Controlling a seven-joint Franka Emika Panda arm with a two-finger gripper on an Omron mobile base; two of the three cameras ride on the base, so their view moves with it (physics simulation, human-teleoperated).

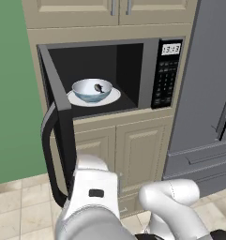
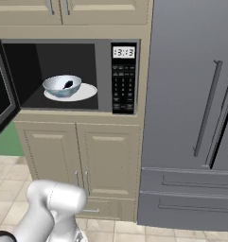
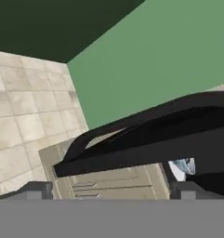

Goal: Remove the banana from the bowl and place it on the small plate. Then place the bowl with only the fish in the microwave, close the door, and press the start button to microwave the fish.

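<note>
**Hand view: door handle dead ahead, bowl already in the microwave**

Hand view, L to R: tiled floor [image 3: 20, 116], green wall [image 3: 146, 69], then the door [image 3: 197, 139] with its long curved handle [image 3: 132, 123] running across the frame just past the fingertips [image 3: 36, 189]. Handle's long axis lies crosswise to the gripper [image 3: 108, 191], close in front. Tips sit far apart at the bottom corners, so jaws look wide, nothing held.

Left base view: door [image 1: 56, 89] swung fully open to the L, edge-on; handle [image 1: 49, 154] bows out to the L, away from the arm, forearm right beside it. Bowl [image 1: 92, 90] sits on the turntable disc [image 1: 113, 96] inside the microwave [image 1: 147, 70], fish [image 1: 99, 87] in it. No banana in the bowl.

Right base view: bowl [image 2: 62, 85] centred in the cavity, keypad strip [image 2: 123, 87] to its R, fridge [image 2: 191, 108] further R.

Judgement: next is the door swing. Push runs from the L toward the cavity; cabinet front [image 1: 133, 150] below is the only near obstacle.
</note>
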